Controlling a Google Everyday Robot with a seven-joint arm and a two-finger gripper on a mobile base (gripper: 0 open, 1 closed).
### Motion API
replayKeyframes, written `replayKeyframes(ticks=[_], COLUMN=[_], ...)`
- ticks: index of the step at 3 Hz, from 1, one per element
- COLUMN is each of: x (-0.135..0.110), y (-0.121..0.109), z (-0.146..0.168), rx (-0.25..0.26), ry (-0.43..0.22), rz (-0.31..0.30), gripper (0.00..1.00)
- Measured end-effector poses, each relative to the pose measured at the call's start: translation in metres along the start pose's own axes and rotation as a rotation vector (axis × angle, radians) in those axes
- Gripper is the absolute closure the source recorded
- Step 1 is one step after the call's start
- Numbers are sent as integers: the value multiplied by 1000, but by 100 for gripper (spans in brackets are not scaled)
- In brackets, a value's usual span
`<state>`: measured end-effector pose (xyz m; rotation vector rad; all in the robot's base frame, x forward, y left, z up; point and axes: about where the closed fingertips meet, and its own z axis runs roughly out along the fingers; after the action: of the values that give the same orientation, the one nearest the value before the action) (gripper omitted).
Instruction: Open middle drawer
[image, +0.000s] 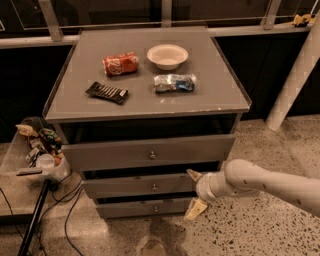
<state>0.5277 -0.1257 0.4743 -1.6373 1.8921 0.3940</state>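
The middle drawer (135, 185) is a grey flat front with a small round knob (154, 187). It sits between a taller top drawer (150, 152) and a narrower bottom drawer (142, 208). My gripper (194, 192) is at the right end of the middle drawer's front, to the right of its knob. Its two pale fingers are spread, one fingertip (192, 174) at the drawer's upper edge and the other down by the bottom drawer. It holds nothing. My white arm (265, 184) comes in from the right.
On the cabinet top (220, 95) lie a red can (120, 63), a white bowl (167, 55), a dark snack bar (106, 92) and a blue-and-silver bag (174, 83). A bin of clutter (37, 150), a tripod leg and cables stand at the left. A white post (295, 80) rises at the right.
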Motion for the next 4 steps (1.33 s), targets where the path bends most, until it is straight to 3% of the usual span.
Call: replayKeyframes(ticks=[1,2,4], x=[18,20,34], y=[-16,-18,-49], z=[14,17,28], rx=[55,53,93], ry=[-4,-12,-29], rz=[20,21,2], gripper=[0,0,0])
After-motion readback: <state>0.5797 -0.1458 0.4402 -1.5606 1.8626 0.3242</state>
